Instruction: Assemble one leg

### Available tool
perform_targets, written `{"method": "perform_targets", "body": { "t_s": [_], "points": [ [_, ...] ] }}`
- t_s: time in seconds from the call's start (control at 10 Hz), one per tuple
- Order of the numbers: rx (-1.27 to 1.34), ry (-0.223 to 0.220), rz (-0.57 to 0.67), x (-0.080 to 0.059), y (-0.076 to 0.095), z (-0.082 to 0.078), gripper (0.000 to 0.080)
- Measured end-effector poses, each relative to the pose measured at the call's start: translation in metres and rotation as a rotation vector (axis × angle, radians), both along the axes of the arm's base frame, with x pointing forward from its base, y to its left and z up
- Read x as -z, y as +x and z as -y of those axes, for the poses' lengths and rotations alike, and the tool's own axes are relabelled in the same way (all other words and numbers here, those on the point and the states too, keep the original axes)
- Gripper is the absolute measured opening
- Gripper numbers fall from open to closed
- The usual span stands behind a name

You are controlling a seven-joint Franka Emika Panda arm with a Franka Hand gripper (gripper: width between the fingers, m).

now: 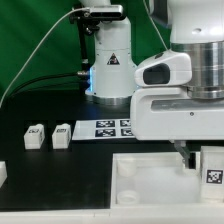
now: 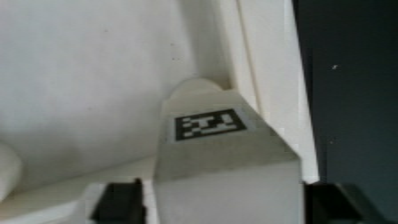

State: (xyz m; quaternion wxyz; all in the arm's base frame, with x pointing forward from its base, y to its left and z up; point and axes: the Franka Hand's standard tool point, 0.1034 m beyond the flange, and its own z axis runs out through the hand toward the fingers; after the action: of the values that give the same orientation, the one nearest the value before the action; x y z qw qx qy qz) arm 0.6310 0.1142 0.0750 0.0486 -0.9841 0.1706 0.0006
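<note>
The worktop is black, with a green backdrop behind its far edge. The arm fills the exterior view's right side, its white wrist housing reaching down over the near right part of the worktop. Beneath it lies the panel, a large white square board at the near edge. The marker board lies flat behind the panel, near the arm's base. Two spare legs lie side by side toward the left edge, well apart from the panel. The gripper is closing on the leg: in the wrist view the two black fingertips close in on opposite faces of this white block, whose tagged face points at the camera. The leg's far end sits against the panel's raised rim; whether it touches cannot be told. In the exterior view the leg shows at the right edge, above the panel.
</note>
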Motion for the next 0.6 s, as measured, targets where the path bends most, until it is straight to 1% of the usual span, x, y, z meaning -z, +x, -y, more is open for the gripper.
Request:
{"method": "perform_targets", "body": {
  "t_s": [0.1, 0.2, 0.4, 0.6],
  "points": [
    [0.117, 0.002, -0.015, 0.0009, -0.0010, 0.0012, 0.0295],
    [0.196, 0.004, -0.022, 0.0011, -0.0012, 0.0016, 0.0295],
    [0.441, 0.003, -0.059, 0.0008, -0.0005, 0.0027, 0.0295],
    [0.912, -0.003, -0.117, 0.0025, -0.0011, 0.0027, 0.0295]
  ]
}}
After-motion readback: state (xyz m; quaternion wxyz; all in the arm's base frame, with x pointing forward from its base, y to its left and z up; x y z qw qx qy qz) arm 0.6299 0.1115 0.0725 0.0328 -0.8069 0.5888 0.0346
